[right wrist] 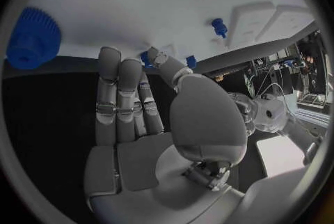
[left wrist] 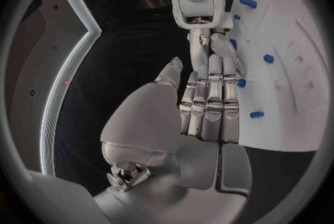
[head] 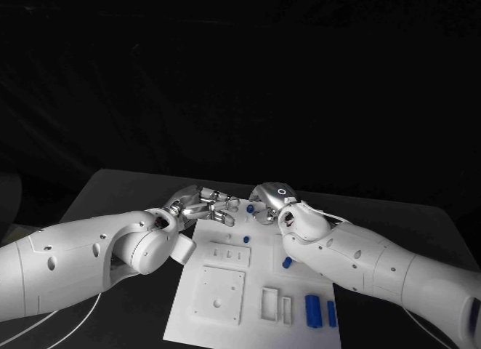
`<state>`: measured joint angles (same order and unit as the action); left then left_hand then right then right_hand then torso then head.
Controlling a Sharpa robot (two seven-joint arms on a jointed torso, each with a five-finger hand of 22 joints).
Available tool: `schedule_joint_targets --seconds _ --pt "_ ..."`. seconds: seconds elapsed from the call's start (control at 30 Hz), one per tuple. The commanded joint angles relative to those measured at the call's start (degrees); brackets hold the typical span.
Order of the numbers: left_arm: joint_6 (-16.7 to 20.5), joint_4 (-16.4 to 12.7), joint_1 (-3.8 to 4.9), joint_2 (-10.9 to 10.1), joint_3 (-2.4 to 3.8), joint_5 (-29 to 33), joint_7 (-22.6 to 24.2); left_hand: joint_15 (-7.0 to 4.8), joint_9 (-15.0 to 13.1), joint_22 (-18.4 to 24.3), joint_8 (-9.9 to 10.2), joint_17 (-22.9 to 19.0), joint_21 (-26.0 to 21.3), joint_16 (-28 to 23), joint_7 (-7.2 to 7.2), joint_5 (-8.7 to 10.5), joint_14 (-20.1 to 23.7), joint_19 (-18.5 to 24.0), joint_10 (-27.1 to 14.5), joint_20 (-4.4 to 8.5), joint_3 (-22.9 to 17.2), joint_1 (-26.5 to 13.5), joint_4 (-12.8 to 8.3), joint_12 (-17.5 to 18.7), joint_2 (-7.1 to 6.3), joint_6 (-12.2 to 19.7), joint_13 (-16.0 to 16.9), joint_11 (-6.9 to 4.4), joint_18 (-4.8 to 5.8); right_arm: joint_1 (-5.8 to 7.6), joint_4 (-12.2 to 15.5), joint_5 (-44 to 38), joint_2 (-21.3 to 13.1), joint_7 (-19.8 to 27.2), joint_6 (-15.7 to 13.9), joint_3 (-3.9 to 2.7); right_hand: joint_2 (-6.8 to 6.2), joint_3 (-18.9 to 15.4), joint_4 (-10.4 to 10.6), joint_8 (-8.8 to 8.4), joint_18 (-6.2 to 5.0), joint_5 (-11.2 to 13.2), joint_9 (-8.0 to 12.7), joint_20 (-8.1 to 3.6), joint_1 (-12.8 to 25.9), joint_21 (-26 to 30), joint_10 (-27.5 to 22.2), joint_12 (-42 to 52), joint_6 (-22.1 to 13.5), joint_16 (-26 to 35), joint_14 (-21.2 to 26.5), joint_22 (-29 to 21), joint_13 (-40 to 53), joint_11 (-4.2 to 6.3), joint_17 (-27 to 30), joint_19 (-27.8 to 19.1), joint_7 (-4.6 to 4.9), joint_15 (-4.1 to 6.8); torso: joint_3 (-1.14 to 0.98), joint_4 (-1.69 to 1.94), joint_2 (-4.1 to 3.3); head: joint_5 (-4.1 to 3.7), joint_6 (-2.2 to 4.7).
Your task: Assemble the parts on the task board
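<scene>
Silver hands (head: 202, 203) (head: 270, 205) seemingly empty, fingers extended

- Head view: looks down from above onto the counter (head: 115, 189) and the task board (head: 251, 291).
- Left wrist view: sits close behind the left hand (left wrist: 209, 107), facing the board's edge.
- Right wrist view: sits close behind the right hand (right wrist: 132, 107).
- All views share the task board.

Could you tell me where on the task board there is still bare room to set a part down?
On the task board, the near-left margin beside the square plate is bare, but the strip between the plate and the blue bars holds two white trays. The far end is crowded: the left hand and right hand meet there among small blue parts.
</scene>
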<state>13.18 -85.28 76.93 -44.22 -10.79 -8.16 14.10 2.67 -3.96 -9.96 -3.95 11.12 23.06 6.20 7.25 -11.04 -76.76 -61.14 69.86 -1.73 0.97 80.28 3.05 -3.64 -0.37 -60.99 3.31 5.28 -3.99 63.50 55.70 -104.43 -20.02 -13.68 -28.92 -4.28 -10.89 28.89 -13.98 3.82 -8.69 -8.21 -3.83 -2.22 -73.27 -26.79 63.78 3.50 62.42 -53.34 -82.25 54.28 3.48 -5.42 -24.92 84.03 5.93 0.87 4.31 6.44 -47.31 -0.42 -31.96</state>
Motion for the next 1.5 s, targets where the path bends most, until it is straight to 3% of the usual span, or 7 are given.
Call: schedule_joint_targets --seconds 0.03,0.37,0.57,0.73,0.87,1.0,1.5 --pt "-0.66 -0.26 0.20 -0.29 0.06 -0.30 0.10 0.08 0.02 0.04 0.30 0.05 0.14 -0.14 0.00 0.08 0.09 -0.03 -0.38 -0.01 -0.03 0.08 -0.34 0.24 0.31 0.30 0.08 -0.04 0.39 -0.05 1.16 1.51 -1.12 -0.24 -3.20 -0.04 -0.49 -0.79 0.17 -0.24 -0.70 0.21 0.00 0.36 -0.10 0.42 -0.49 -0.15 -0.30 0.05 0.06 -0.08 0.00 -0.01 0.13 1.80 -0.28 -0.30 -0.14 -0.50 0.09 0.13 0.23" --pt "-0.58 0.96 0.33 -0.81 0.02 -0.18 0.21 0.08 0.03 0.05 0.32 0.05 0.17 -0.13 0.02 0.20 0.09 0.00 -0.38 -0.02 0.00 0.02 -0.37 0.23 0.25 0.34 0.09 -0.04 0.39 -0.06 9.75 5.20 -9.89 0.10 -0.99 -3.40 -0.36 1.11 2.58 -0.19 0.26 -0.26 -0.03 -0.53 1.69 0.78 6.74 0.07 0.57 0.06 -0.03 0.22 0.10 1.72 0.37 1.94 0.73 0.75 -0.71 -1.96 0.97 0.69 0.31" --pt "-0.68 2.63 0.33 -1.31 -0.04 -0.05 0.41 0.08 0.02 0.06 0.30 0.05 0.24 -0.12 0.00 0.19 0.09 0.05 -0.38 -0.02 -0.04 0.02 -0.48 0.23 0.31 0.27 0.09 -0.05 0.38 -0.30 12.77 10.04 -16.48 1.24 1.42 -5.90 -0.80 0.11 3.49 -0.18 1.63 -9.23 -0.23 -2.79 2.48 -0.34 16.83 1.13 1.36 0.20 0.19 1.37 2.07 5.03 -0.10 1.87 -0.10 3.28 -1.25 -3.17 1.58 1.18 0.34" --pt "-0.76 3.64 0.31 -1.43 -0.08 -0.01 0.53 0.08 0.03 0.06 0.33 0.06 0.30 -0.11 0.01 0.21 0.07 0.05 -0.40 -0.02 -0.03 -0.08 -0.48 0.24 0.34 0.26 0.09 -0.03 0.38 -0.86 13.07 12.85 -19.23 1.54 5.24 -7.09 0.19 -9.48 4.89 0.09 3.95 -10.61 -0.20 -4.81 2.35 -4.96 18.13 13.43 -0.58 -0.88 -0.43 4.24 17.78 6.93 -1.71 2.60 -0.46 4.82 -1.64 -3.75 1.79 1.26 0.44" --pt "-0.73 4.31 0.30 -1.51 -0.10 0.01 0.60 0.08 0.03 0.06 0.33 0.06 0.30 -0.11 0.01 0.21 0.07 0.05 -0.40 -0.02 -0.03 -0.08 -0.48 0.24 0.34 0.26 0.09 -0.03 0.38 -2.21 12.96 13.88 -20.14 1.56 8.36 -8.84 1.69 -16.07 5.95 -0.15 3.35 -9.98 -0.75 -4.46 1.81 -10.14 6.80 37.57 -1.92 -3.06 0.18 7.51 46.25 6.54 -4.41 2.63 -0.42 4.46 -2.10 -3.94 1.71 1.77 0.29" --pt "-0.86 4.70 0.27 -1.53 -0.13 0.01 0.57 0.08 0.03 0.06 0.33 0.06 0.30 -0.11 0.01 0.21 0.07 0.05 -0.40 -0.02 -0.03 -0.08 -0.48 0.24 0.34 0.26 0.09 -0.03 0.38 -3.01 12.49 14.10 -19.84 1.60 9.80 -9.69 1.86 -18.00 6.91 -0.15 3.22 -9.15 -1.17 -3.97 1.51 -14.80 8.06 50.03 -2.88 -5.23 0.92 10.87 59.24 6.01 -8.48 2.72 -0.14 4.04 -2.59 -3.99 1.54 1.94 0.10" --pt "-1.45 5.36 -0.01 -0.96 -0.16 0.01 0.46 0.10 0.03 0.10 0.32 0.05 0.35 -0.12 0.00 0.32 0.12 0.13 -0.42 -0.04 -0.01 -0.14 -0.56 0.23 0.37 0.29 0.09 -0.03 0.39 -3.98 9.22 12.23 -15.02 1.95 10.17 -10.14 1.21 -18.95 9.32 -0.19 3.33 -8.91 -1.46 -3.31 0.68 -21.66 10.99 59.92 -4.10 -7.32 0.71 18.24 68.57 5.42 -20.68 2.95 0.22 3.39 -2.99 -3.25 0.86 1.78 -0.27"
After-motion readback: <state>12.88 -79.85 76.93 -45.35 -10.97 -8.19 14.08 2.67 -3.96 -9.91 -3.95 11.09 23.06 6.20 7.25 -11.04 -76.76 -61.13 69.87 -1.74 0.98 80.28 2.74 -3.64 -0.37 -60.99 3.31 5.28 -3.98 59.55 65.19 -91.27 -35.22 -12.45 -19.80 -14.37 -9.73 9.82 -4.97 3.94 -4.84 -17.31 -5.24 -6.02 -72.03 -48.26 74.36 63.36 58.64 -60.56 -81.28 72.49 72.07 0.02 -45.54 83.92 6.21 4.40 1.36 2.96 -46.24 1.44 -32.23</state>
